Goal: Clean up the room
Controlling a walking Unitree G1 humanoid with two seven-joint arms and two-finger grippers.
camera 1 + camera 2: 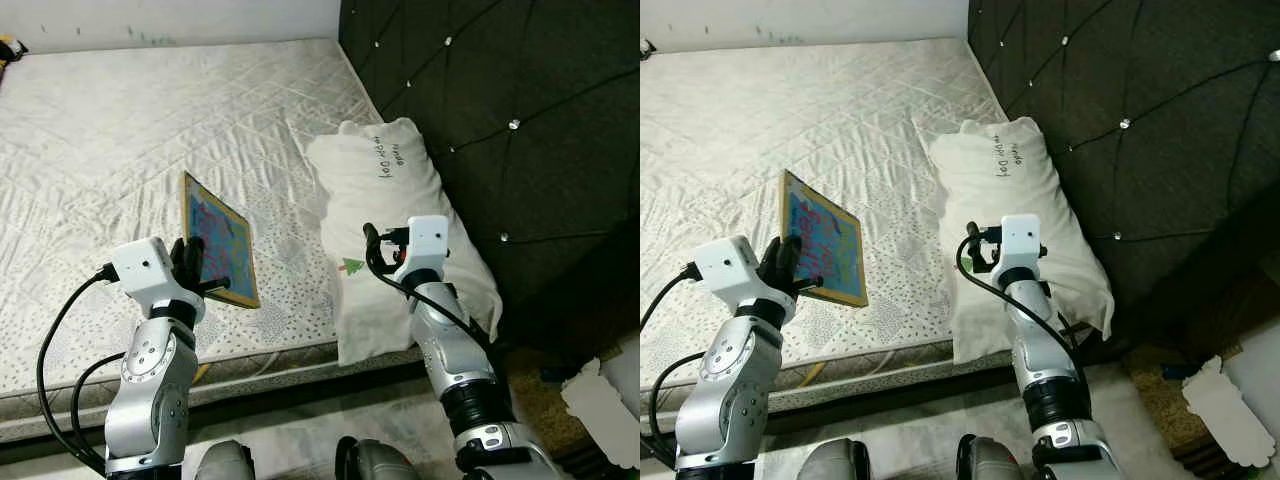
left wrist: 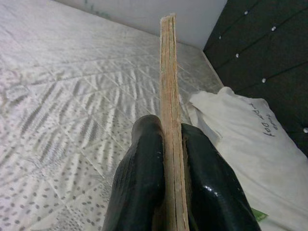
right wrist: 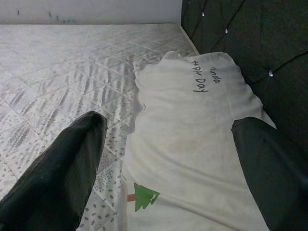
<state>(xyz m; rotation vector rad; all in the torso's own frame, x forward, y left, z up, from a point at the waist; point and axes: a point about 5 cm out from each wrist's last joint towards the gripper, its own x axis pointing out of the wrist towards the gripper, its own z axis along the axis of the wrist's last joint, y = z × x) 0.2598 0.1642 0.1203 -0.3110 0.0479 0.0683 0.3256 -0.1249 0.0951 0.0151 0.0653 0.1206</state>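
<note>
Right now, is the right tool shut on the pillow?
No, the right tool hangs open above the pillow, fingers spread wide apart.

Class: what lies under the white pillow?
The pillow rests on the quilted mattress, against the dark headboard. Its near end overhangs the mattress edge. Anything beneath the pillow is covered.

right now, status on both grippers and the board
Left gripper shut on painted board, held above mattress. Right gripper open over white pillow. Nothing in the way.
</note>
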